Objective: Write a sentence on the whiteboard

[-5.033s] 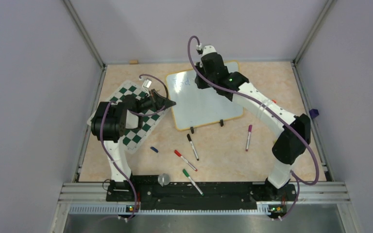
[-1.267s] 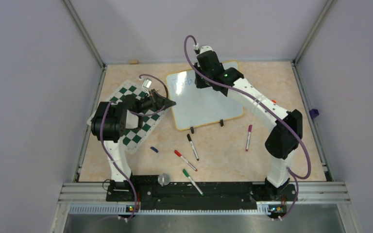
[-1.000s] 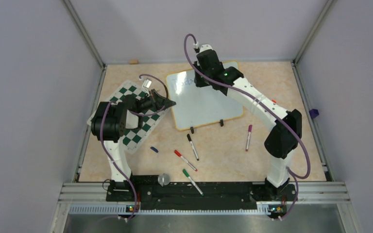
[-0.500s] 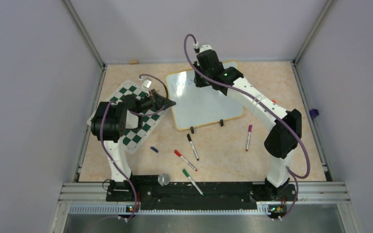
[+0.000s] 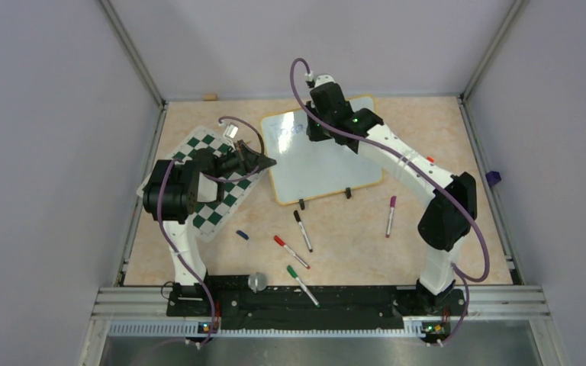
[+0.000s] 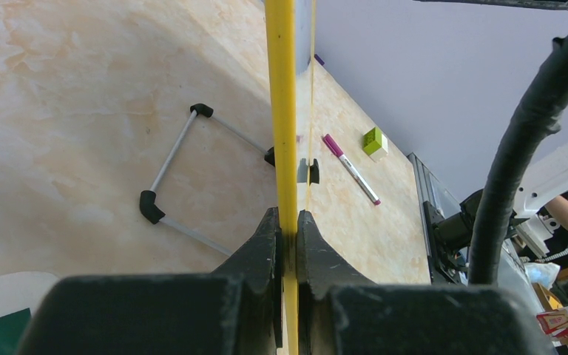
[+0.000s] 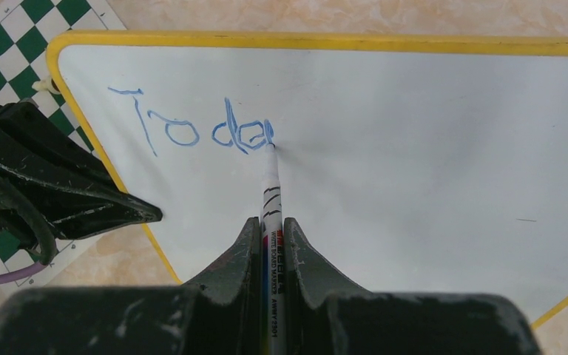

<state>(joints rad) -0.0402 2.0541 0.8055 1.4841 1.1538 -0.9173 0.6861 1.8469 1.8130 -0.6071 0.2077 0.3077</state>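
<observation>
The whiteboard (image 5: 328,164) lies at the back middle of the table and fills the right wrist view (image 7: 414,148). Blue lettering (image 7: 192,129) reads "Toda" near its top left; it also shows faintly in the top view (image 5: 284,130). My right gripper (image 7: 272,225) is shut on a white marker (image 7: 271,192), whose tip touches the board at the end of the last letter. My left gripper (image 6: 287,218) is shut on the board's yellow rim (image 6: 281,111), at the board's left edge (image 5: 268,162) in the top view.
A green-and-white chess mat (image 5: 210,183) lies left of the board under the left arm. Black (image 5: 303,230), red (image 5: 291,251), green (image 5: 302,284) and purple (image 5: 390,216) markers and a blue cap (image 5: 242,235) lie on the near table. A green block (image 6: 374,142) sits far right.
Over five seconds the lettering grew from "Tod" to "Toda" and the right gripper shifted slightly. In the last second the right arm barely moved. The left arm has not moved.
</observation>
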